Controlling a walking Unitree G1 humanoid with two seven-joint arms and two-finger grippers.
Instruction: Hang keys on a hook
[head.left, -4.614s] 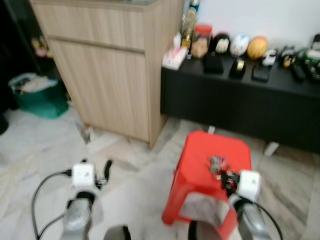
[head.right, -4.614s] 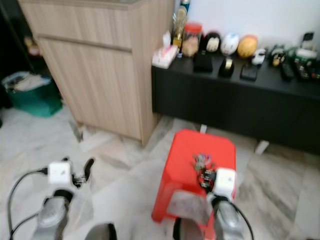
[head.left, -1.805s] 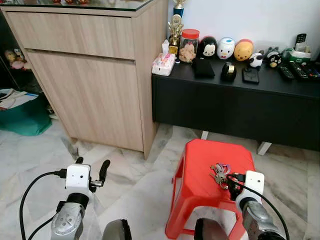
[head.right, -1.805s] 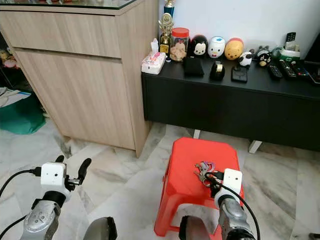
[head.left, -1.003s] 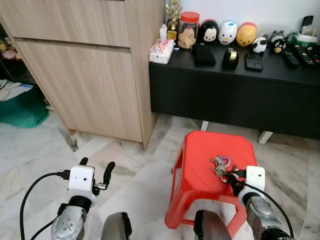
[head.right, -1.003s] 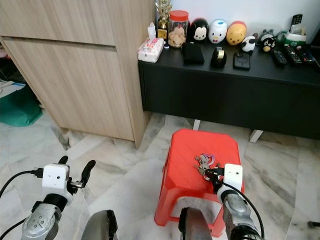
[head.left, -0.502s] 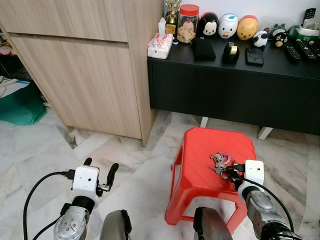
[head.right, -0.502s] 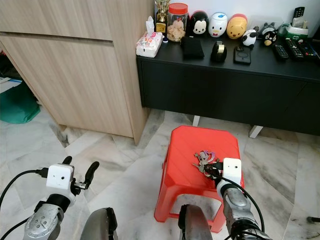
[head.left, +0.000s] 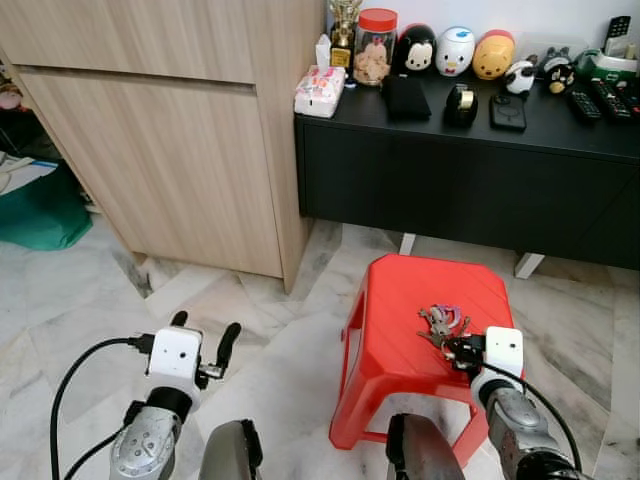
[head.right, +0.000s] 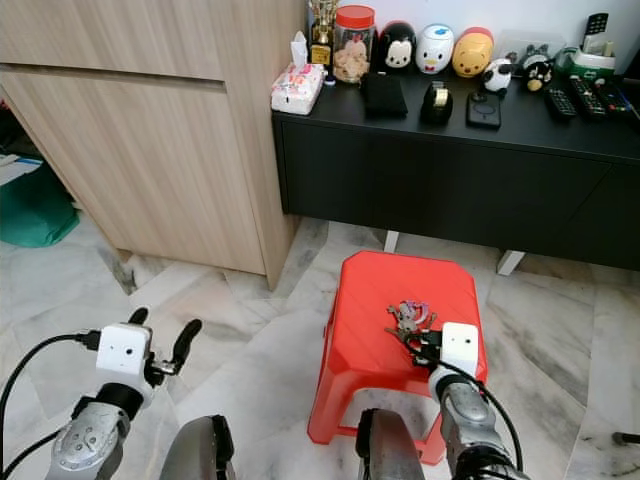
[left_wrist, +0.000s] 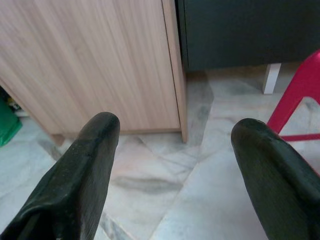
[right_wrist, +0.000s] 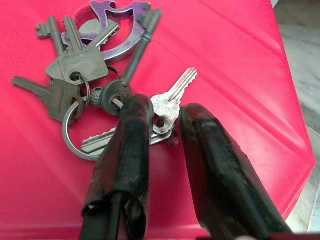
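The keys (right_wrist: 100, 75) are lying on the red stool (head.left: 400, 330), toward its right side. The right end effector (right_wrist: 162, 122) is resting on the bunch, fingers nearly closed on either side of a silver key. The left end effector (left_wrist: 175, 135) is hovering wide apart, holding nothing, above the floor (head.left: 260, 330).

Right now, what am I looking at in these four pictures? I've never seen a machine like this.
It is a walking household robot. Two pictures come from its head, looking down at its own arms; two come from cameras on its wrists. Before it stands a red stool with a bunch of keys lying on the seat. The right tool has its two black fingers nearly closed around the keys' ring, down at the seat. The left tool hangs open over the marble floor, holding nothing. Behind are a wooden cabinet and a black sideboard.
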